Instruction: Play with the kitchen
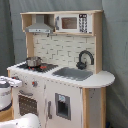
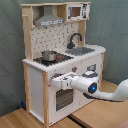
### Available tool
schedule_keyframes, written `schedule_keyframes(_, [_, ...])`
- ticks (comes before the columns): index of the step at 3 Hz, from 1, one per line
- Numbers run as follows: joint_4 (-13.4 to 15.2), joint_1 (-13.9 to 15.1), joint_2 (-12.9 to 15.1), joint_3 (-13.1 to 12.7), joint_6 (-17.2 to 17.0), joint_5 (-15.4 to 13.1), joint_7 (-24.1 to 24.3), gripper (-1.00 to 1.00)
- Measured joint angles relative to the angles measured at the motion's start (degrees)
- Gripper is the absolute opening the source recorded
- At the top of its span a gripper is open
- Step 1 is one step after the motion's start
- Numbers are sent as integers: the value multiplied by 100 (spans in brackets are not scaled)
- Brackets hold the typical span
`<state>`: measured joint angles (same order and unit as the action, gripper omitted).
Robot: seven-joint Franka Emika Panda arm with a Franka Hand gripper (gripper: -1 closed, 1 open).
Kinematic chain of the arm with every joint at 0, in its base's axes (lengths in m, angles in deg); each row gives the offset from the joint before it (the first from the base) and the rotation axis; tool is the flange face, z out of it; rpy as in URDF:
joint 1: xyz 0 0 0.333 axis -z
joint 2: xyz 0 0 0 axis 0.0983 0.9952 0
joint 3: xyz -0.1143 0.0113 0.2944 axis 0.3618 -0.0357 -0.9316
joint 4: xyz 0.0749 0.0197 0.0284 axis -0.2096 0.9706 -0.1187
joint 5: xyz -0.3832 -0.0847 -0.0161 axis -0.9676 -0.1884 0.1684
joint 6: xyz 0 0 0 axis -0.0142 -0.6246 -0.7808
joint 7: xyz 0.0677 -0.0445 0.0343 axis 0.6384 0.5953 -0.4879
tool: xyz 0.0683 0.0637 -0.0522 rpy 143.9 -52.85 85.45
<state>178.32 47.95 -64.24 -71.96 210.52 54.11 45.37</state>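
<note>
A grey curtain (image 1: pixel 10 35) hangs in soft folds behind my workspace in both exterior views, under even light. In the second exterior view, pale wooden boards (image 2: pixel 20 119) form the floor, with a seam between panels.

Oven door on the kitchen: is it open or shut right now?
Shut. In both exterior views the oven door lies flush with the kitchen front, no gap showing. The arm reaches toward the top of the door.

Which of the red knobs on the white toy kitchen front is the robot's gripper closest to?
The leftmost red knob, visible just above the gripper in the second exterior view, above the oven door. The other red knob sits clear, farther right.
</note>
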Motion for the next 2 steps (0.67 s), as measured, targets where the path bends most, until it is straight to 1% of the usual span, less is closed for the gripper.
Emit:
schedule_keyframes(1, [9, -2, 0, 0, 2, 0, 1, -100])
schedule_keyframes(2, [6, 5, 75, -26, 85, 127, 729, -100])
